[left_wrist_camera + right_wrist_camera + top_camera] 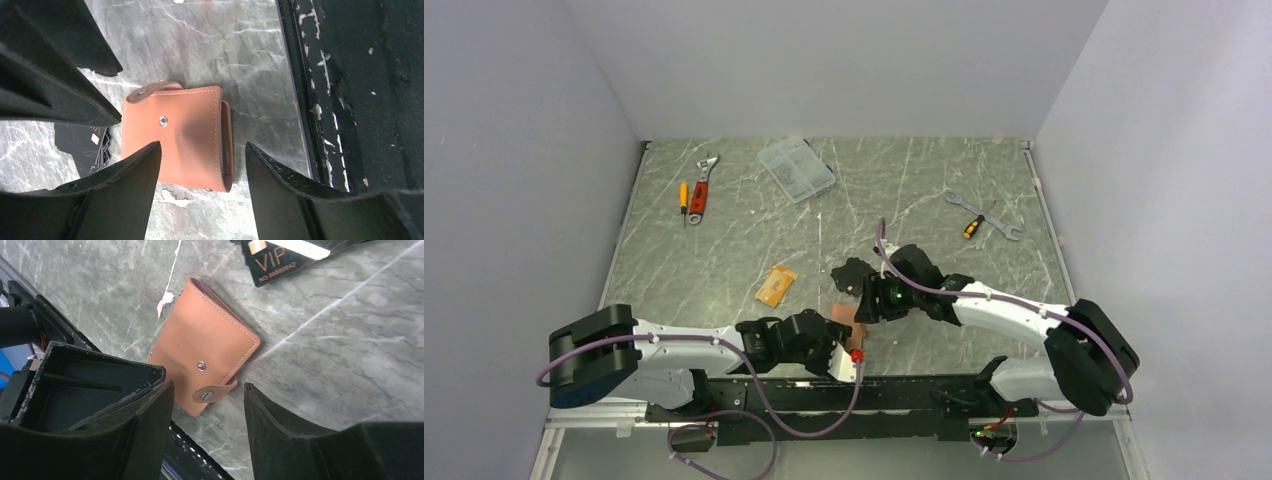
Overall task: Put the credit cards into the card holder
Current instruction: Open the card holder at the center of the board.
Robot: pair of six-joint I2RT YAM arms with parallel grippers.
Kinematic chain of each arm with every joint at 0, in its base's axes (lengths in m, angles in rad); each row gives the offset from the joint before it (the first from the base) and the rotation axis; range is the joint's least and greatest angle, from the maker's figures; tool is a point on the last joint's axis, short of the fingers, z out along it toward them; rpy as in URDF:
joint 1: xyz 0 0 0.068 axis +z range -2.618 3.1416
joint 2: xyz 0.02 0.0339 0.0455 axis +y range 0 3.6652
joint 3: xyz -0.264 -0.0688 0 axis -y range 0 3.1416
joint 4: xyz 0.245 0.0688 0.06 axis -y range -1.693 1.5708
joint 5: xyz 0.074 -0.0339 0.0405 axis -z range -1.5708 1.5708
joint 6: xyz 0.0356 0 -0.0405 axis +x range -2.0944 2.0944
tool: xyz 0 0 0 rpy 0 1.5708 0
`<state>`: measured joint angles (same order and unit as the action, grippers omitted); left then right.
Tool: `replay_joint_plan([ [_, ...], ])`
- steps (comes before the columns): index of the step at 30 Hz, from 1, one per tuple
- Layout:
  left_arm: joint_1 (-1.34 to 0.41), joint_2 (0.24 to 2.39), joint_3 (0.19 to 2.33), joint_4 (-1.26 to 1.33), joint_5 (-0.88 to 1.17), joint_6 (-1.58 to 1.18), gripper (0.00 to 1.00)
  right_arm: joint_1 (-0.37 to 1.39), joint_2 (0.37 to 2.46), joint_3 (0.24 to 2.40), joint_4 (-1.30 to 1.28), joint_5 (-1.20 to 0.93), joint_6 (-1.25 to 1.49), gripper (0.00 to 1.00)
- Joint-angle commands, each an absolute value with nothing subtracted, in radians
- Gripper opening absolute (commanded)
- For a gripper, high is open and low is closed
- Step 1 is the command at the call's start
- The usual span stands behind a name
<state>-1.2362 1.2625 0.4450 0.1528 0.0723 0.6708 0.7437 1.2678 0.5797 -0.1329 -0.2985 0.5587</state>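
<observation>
The salmon-pink card holder (843, 320) lies folded shut on the table near the front edge, its snap tab loose. My left gripper (836, 342) is open just above it, and the wallet (180, 135) shows between and beyond its fingertips (150, 155). My right gripper (864, 301) is open and empty, hovering over the wallet's tab end (200, 347). An orange-gold credit card (775, 285) lies to the left of the wallet. No silver-grey card is in view.
A black flat piece printed "VIP" (280, 257) lies just beyond the wallet. A clear compartment box (796, 168) stands at the back. A red wrench and a screwdriver (697, 196) lie back left, a spanner and another screwdriver back right. A black rail (350, 100) runs along the near edge.
</observation>
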Motion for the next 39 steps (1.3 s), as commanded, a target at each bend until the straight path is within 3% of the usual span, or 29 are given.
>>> replay_joint_plan([
  [1,-1.245,1.243,0.426,0.171,0.052,0.681,0.67,0.787,1.324,0.644,-0.139,-0.290,0.547,0.54],
  [4,-1.246,1.239,0.410,0.217,0.005,0.671,0.60,0.809,1.350,0.637,-0.144,-0.249,0.561,0.47],
  [10,-1.246,1.233,0.401,0.282,-0.055,0.648,0.47,0.813,1.323,0.594,-0.147,-0.191,0.588,0.22],
  [20,-1.243,1.211,0.439,0.261,-0.176,0.530,0.34,0.812,1.252,0.503,-0.149,-0.155,0.616,0.00],
  [30,-1.078,1.190,0.535,0.126,-0.215,0.258,0.25,0.811,1.203,0.447,-0.157,-0.151,0.602,0.00],
  [39,-1.015,1.185,0.601,0.044,-0.127,0.077,0.32,0.827,1.194,0.472,-0.186,-0.151,0.574,0.00],
])
